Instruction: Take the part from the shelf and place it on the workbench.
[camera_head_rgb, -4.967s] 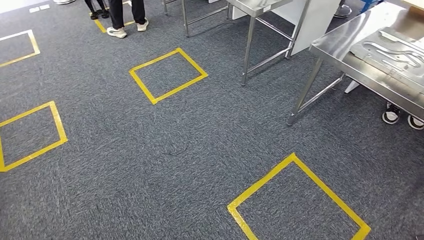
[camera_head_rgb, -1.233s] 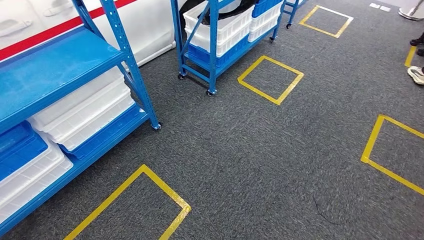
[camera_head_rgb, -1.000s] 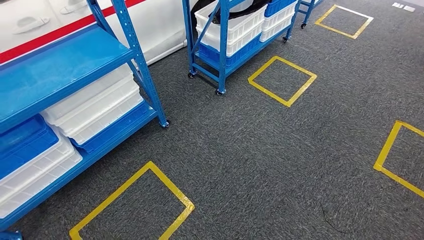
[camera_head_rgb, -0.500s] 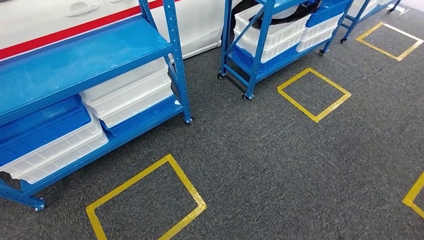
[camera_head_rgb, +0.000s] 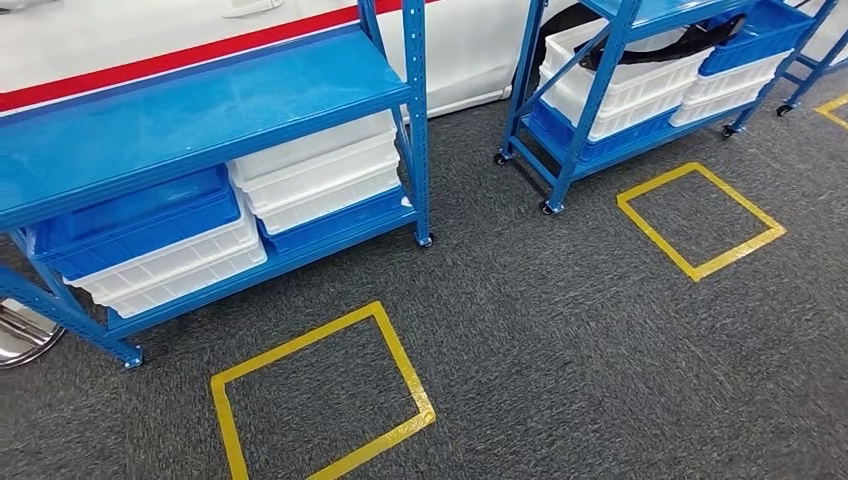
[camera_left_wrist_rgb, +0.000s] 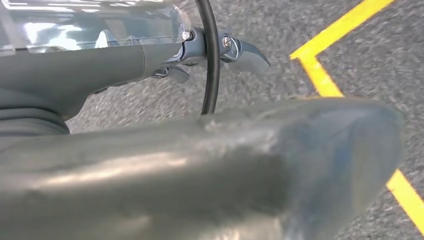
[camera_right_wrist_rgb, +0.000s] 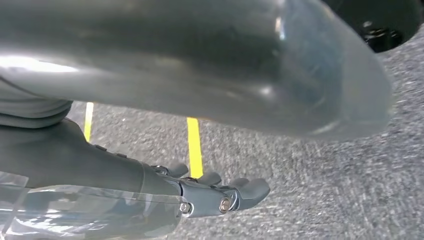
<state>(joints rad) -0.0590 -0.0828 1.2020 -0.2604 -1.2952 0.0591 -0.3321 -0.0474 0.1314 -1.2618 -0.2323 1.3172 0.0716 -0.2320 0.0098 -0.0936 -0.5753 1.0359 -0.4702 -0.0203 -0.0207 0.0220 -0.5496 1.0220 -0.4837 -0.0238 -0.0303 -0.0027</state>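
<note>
On the far left of the head view stands a blue metal shelf (camera_head_rgb: 200, 110) against a white vehicle with a red stripe (camera_head_rgb: 190, 55). Its upper board is bare blue; on its lower board lie stacked trays: a blue tray (camera_head_rgb: 130, 225) over white trays (camera_head_rgb: 170, 270) to the left, and a stack of white trays (camera_head_rgb: 320, 180) over a blue one to the right. No single part can be told apart on this shelf. A round shiny metal base (camera_head_rgb: 25, 335) sits on the floor just beside the shelf's near left leg.

Farther right stands a second blue shelf on castors (camera_head_rgb: 620, 90), carrying white bins (camera_head_rgb: 625, 95) and a blue bin (camera_head_rgb: 755, 35); something black lies across the top white bin (camera_head_rgb: 690, 40), too small to identify.

Grey carpet (camera_head_rgb: 560, 350) covers the floor. One yellow tape square (camera_head_rgb: 320, 395) lies near, in front of the first shelf; another yellow tape square (camera_head_rgb: 700, 220) lies in front of the second shelf.

The left hand (camera_left_wrist_rgb: 220, 50) hangs over the carpet near a yellow tape line, with a black cable crossing in front of it; its fingers (camera_left_wrist_rgb: 247, 55) are loosely extended and apart and hold nothing. The right hand (camera_right_wrist_rgb: 220, 192) also hangs above the carpet, its fingers (camera_right_wrist_rgb: 250, 190) lightly curved, apart and holding nothing.
</note>
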